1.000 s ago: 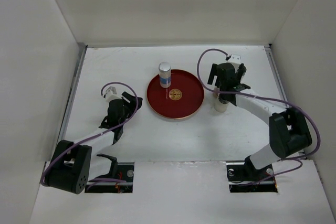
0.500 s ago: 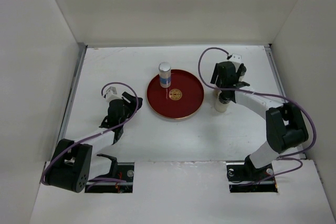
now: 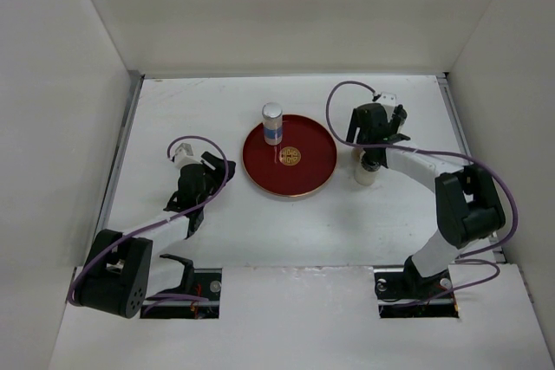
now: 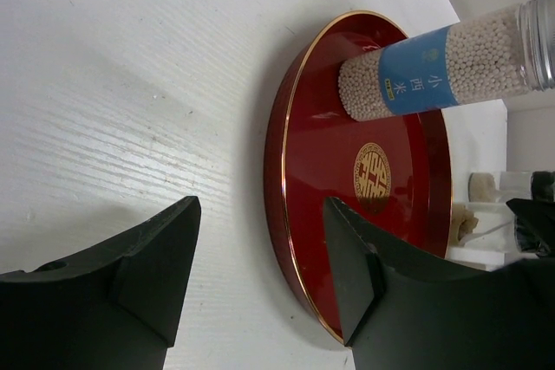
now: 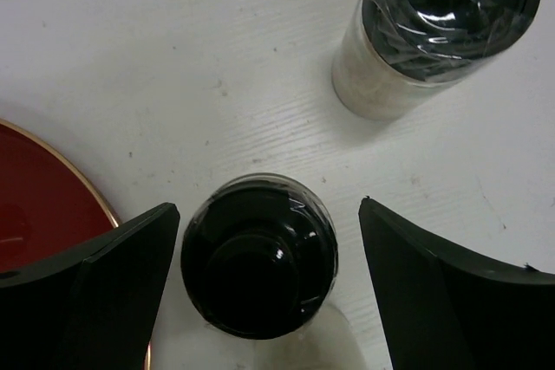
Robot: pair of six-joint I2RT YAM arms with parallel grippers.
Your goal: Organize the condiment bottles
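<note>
Straddling a black-capped shaker (image 5: 258, 253), right fingers (image 5: 434, 288) (spread) point down.

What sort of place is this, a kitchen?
Probably a robot test booth, not a kitchen: plain white walls box in a table, with left arm and right arm bolted at its edge.

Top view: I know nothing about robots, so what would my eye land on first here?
The round red tray with its gold emblem stands out in the middle against all the white, with a blue-labelled bottle upright just inside its far edge. Just right of it, the right gripper hangs open around a black-capped shaker, with a second shaker close by.
</note>
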